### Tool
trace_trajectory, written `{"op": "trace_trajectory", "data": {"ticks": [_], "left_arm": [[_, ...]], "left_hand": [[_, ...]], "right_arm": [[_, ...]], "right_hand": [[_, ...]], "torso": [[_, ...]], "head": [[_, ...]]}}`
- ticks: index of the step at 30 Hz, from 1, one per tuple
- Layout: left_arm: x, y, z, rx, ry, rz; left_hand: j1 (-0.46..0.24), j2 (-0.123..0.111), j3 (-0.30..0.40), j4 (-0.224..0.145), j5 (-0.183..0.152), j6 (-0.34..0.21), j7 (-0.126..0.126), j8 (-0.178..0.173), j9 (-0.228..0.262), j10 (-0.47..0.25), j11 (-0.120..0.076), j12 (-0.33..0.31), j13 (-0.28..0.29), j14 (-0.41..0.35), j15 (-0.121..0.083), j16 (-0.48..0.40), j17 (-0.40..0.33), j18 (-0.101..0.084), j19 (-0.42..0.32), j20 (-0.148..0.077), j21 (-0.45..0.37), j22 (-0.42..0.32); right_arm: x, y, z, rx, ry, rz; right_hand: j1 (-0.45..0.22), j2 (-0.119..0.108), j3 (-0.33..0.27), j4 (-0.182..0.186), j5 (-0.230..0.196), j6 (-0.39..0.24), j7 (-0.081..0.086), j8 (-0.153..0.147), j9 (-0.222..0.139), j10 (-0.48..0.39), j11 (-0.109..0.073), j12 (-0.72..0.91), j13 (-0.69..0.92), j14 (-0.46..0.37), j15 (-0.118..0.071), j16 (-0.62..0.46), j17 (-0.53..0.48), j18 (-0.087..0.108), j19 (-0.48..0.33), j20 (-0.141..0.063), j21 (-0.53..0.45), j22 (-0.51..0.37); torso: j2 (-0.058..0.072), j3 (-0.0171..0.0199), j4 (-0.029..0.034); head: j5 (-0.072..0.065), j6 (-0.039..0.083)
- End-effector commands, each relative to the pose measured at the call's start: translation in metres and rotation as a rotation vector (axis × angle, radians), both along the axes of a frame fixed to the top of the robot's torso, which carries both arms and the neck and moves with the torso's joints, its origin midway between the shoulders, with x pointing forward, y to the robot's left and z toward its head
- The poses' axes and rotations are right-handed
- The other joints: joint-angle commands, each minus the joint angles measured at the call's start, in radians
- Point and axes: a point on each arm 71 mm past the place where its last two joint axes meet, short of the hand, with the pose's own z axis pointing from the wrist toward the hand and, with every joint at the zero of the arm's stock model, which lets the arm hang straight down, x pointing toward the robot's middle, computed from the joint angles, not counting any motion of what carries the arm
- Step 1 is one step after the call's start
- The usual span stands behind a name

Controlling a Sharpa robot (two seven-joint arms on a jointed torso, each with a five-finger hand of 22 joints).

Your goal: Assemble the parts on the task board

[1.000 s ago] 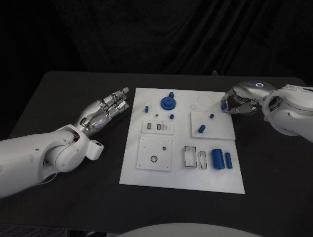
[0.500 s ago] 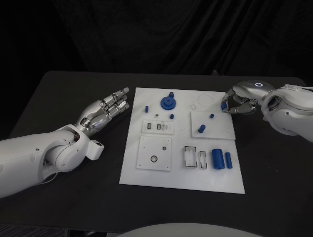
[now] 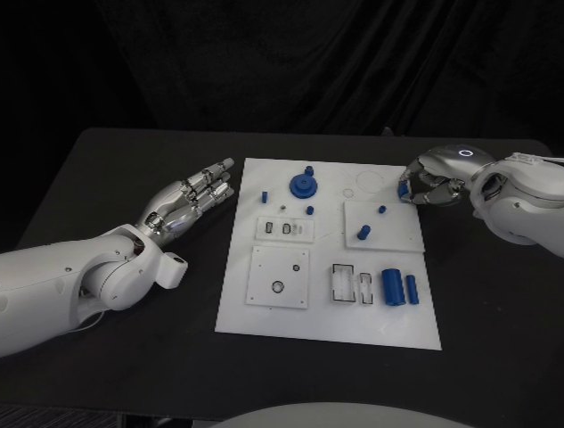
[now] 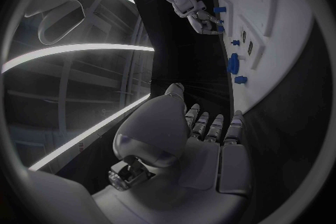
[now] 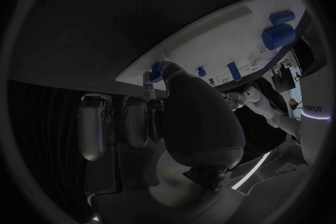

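Observation:
The white task board [image 3: 327,312] lies in the middle of the table. A blue disc with a peg [image 3: 304,185] stands near its far edge, and small blue pegs [image 3: 265,196] [image 3: 362,234] stand nearby. Two blue cylinders [image 3: 392,285] [image 3: 412,289] lie at its right side. My right hand [image 3: 429,185] hovers at the board's far right edge with fingers curled in, pinching a small blue part [image 5: 157,71] between thumb and a finger. My left hand [image 3: 192,201] hovers stretched out just left of the board, fingers straight and apart, holding nothing. The left wrist view shows the right hand [image 4: 203,17] at the board [image 4: 280,56].
Raised white blocks sit on the board: one with a round hole [image 3: 282,276], one with two small slots [image 3: 286,229], one at the right [image 3: 382,223]. Rectangular slots [image 3: 353,283] lie beside the cylinders. Bare black table [image 3: 127,169] surrounds the board.

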Motion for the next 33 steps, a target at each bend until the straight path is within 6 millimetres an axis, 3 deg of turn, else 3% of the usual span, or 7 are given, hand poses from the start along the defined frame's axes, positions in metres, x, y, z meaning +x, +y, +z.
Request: {"op": "trace_trajectory", "data": {"ticks": [1,9,20,22,30,33], "left_arm": [[-0.001,-0.002,0.005,-0.041,-0.061,-0.028],[-0.001,-0.001,0.005,-0.040,-0.059,-0.026],[-0.002,-0.002,0.005,-0.038,-0.059,-0.024],[-0.002,-0.001,0.005,-0.038,-0.059,-0.024],[-0.001,-0.001,0.005,-0.038,-0.059,-0.024],[-0.001,-0.002,0.005,-0.039,-0.058,-0.026]], "left_hand": [[0.010,-0.001,0.006,0.002,0.006,-0.004,0.004,0.000,0.000,-0.003,0.006,0.005,0.001,-0.002,0.007,0.000,0.000,0.018,-0.001,0.007,0.003,0.000],[0.011,-0.001,0.007,0.002,0.006,-0.005,0.004,0.000,0.000,-0.003,0.007,0.004,0.001,-0.002,0.008,-0.001,0.000,0.018,-0.001,0.007,0.003,0.000],[0.011,-0.001,0.008,0.002,0.006,-0.004,0.005,0.000,0.000,-0.002,0.008,0.005,0.001,-0.002,0.008,-0.001,0.000,0.018,-0.003,0.008,0.002,-0.001],[0.011,-0.001,0.008,0.001,0.006,-0.004,0.005,0.000,0.000,-0.002,0.009,0.005,0.001,-0.002,0.009,0.000,0.000,0.018,-0.002,0.008,0.002,-0.001],[0.011,-0.001,0.009,0.001,0.007,-0.003,0.005,0.000,0.000,-0.002,0.009,0.005,0.001,-0.002,0.009,0.000,0.000,0.018,-0.002,0.008,0.002,0.000],[0.011,-0.001,0.009,0.001,0.007,-0.003,0.005,0.000,0.000,-0.002,0.009,0.005,0.001,-0.002,0.009,0.000,0.000,0.018,-0.002,0.008,0.002,0.000]], "right_arm": [[-0.001,0.001,0.001,0.016,-0.030,0.009],[-0.010,0.014,0.009,0.077,-0.096,0.063],[-0.035,0.069,0.034,0.189,-0.189,0.228],[-0.038,0.079,0.034,0.195,-0.181,0.252],[-0.045,0.111,0.026,0.193,-0.126,0.319],[-0.045,0.123,0.020,0.189,-0.103,0.337]], "right_hand": [[0.004,0.004,-0.001,-0.006,-0.002,0.009,-0.001,0.004,0.001,0.104,0.005,0.003,0.263,0.087,0.003,0.005,0.166,-0.007,0.074,0.004,-0.004,0.242],[0.002,0.006,-0.004,-0.011,-0.003,0.027,0.000,0.012,0.013,0.104,0.005,0.003,0.263,0.087,0.003,0.004,0.165,-0.008,0.076,0.004,0.000,0.243],[0.003,0.008,-0.007,-0.018,-0.003,0.051,-0.003,0.023,0.027,0.104,0.003,0.003,0.263,0.087,0.003,0.006,0.167,-0.009,0.077,0.004,0.003,0.244],[0.004,0.008,-0.007,-0.018,-0.003,0.051,-0.003,0.024,0.027,0.104,0.003,0.003,0.263,0.088,0.003,0.006,0.167,-0.009,0.078,0.004,0.003,0.244],[0.004,0.009,-0.007,-0.020,-0.003,0.054,-0.003,0.025,0.029,0.104,0.003,0.003,0.263,0.087,0.002,0.006,0.166,-0.009,0.078,0.003,0.003,0.244],[0.003,0.009,-0.007,-0.020,-0.003,0.054,-0.002,0.025,0.030,0.104,0.003,0.003,0.263,0.087,0.002,0.006,0.166,-0.009,0.078,0.003,0.004,0.244]], "torso": [[0.000,0.0003,0.0002],[0.000,0.0004,-0.0003],[0.000,0.0013,-0.0018],[-0.001,0.0017,-0.0030],[-0.002,-0.0024,0.0011],[-0.001,-0.0011,0.0013]], "head": [[0.001,0.000],[0.010,0.004],[0.007,0.008],[0.006,0.006],[0.003,0.005],[0.005,0.003]]}}
